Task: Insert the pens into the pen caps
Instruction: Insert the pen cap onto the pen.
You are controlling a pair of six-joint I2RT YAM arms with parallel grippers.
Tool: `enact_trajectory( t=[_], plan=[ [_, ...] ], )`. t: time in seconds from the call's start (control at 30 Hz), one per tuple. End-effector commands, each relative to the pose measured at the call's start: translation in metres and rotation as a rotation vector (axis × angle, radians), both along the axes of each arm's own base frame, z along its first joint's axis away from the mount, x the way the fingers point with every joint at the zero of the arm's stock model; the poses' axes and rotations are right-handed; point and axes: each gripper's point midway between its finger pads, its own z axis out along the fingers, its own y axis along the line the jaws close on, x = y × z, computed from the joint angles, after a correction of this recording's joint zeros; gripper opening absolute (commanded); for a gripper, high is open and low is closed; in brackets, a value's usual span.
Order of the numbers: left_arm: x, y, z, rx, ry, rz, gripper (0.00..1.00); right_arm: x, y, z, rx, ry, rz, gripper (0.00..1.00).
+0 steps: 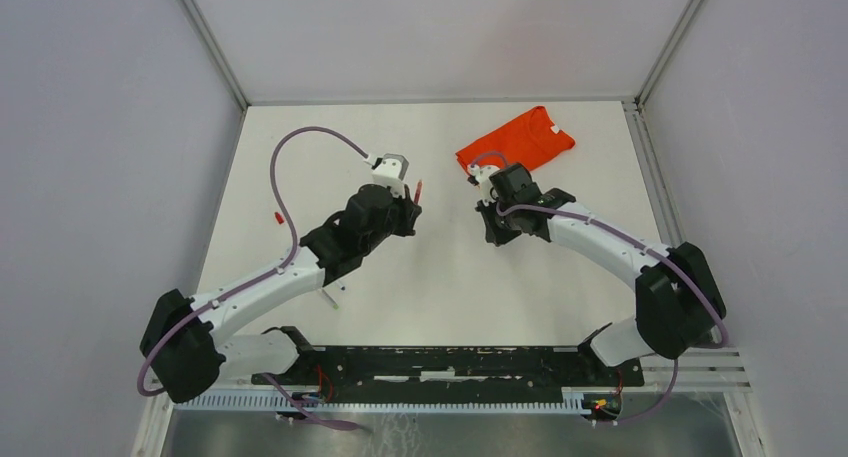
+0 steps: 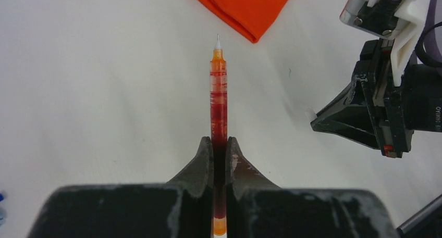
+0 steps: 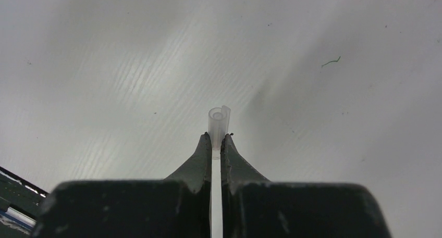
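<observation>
Pen (image 2: 218, 100) has clear red-inked barrel and bare tip; cap (image 3: 218, 124) is translucent

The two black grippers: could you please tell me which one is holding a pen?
The left gripper: it clamps the slim orange-red pen, whose bare tip points away from it. The right gripper pinches only a short translucent tubular cap.

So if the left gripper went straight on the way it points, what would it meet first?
Likely the orange shirt: the pen clamped in the left gripper aims at its near edge, though height is unclear.
</observation>
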Motion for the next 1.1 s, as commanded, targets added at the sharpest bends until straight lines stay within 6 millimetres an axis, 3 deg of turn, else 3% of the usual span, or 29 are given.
enact_trajectory(
  t=[0.0, 0.3, 0.5, 1.07],
  plan=[
    [0.005, 0.027, 0.025, 0.067, -0.095, 0.084, 0.02, 0.011, 0.006, 0.009, -0.011, 0.008, -0.005, 0.03],
    [0.001, 0.066, 0.047, 0.069, -0.16, 0.224, 0.02, -0.003, 0.038, -0.01, -0.056, 0.081, 0.09, 0.03],
    [-0.004, 0.071, 0.051, 0.058, -0.164, 0.229, 0.02, -0.014, 0.019, -0.04, -0.255, 0.133, 0.081, 0.04],
    [-0.007, 0.072, 0.054, 0.046, -0.166, 0.216, 0.02, -0.045, -0.002, -0.094, -0.409, 0.269, 0.12, 0.08]
  ],
)
